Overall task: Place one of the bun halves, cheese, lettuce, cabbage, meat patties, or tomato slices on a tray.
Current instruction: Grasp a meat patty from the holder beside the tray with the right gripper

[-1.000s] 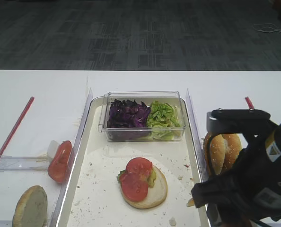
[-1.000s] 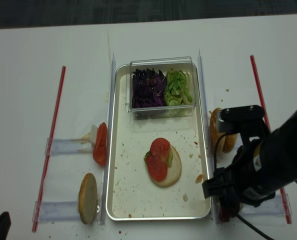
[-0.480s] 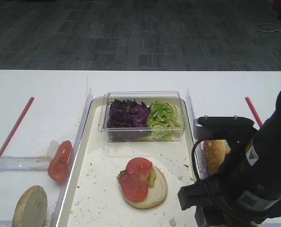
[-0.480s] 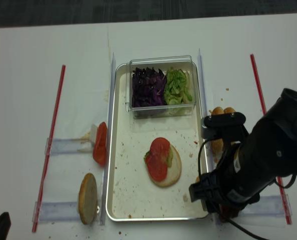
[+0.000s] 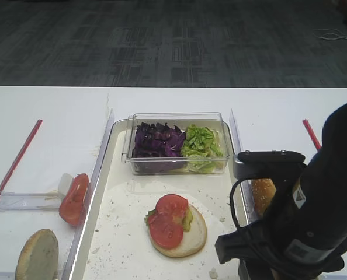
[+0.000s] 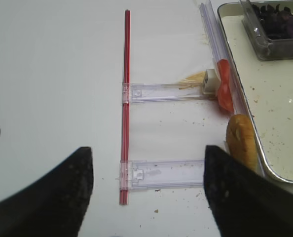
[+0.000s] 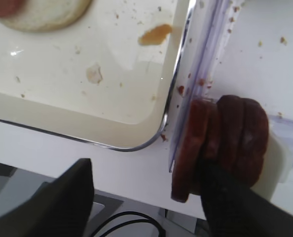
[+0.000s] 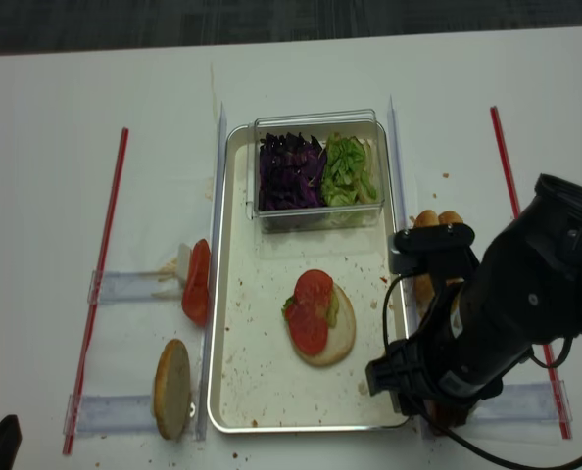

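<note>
**Right gripper spread over the meat patties at the tray's near right corner**

Your right gripper (image 7: 146, 197) stands wide: 1 finger (image 7: 230, 202) rests against the stack of meat patties (image 7: 220, 140), the other hangs over the bench edge, with nothing gripped. The patties stand on edge just outside the tray (image 7: 136, 131), beside its near right corner. On the tray, tomato slices (image 5: 169, 220) lie on a bun half (image 5: 188, 236). Your left gripper (image 6: 146, 197) is spread wide too, above the bench's left side, holding nothing.
</note>
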Controlling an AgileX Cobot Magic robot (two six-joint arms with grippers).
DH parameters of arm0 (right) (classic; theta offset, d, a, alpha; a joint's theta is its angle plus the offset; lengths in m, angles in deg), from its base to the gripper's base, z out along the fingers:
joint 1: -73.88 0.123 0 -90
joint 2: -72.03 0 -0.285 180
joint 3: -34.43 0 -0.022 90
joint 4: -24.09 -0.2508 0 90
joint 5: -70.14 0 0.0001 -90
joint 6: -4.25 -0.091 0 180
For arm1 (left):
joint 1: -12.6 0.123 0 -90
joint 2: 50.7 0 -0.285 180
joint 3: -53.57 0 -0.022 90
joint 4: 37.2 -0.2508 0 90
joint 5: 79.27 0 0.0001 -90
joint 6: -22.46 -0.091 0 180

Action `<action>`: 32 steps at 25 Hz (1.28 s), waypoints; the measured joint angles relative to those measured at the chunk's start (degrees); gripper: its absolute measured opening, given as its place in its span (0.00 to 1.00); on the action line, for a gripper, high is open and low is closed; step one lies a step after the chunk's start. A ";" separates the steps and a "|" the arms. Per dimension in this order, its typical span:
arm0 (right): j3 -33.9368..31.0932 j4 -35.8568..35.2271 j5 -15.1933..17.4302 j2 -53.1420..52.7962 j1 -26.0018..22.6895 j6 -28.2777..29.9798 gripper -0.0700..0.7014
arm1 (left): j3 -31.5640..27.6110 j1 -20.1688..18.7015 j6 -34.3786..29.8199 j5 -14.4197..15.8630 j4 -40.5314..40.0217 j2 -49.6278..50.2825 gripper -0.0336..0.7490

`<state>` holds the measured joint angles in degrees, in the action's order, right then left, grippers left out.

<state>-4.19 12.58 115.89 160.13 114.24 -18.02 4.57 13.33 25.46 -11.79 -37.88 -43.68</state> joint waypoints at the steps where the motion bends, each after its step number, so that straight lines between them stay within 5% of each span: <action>1: 0.09 0.00 0.00 0.61 0.00 0.14 0.75 | 0.00 0.00 0.00 0.00 0.00 0.00 0.65; 32: 2.01 -3.55 0.27 1.19 0.00 3.09 0.75 | 0.00 0.00 0.00 0.00 0.00 0.00 0.65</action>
<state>-2.18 9.02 116.16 161.32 114.24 -14.92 4.57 13.33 25.46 -11.79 -37.88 -43.68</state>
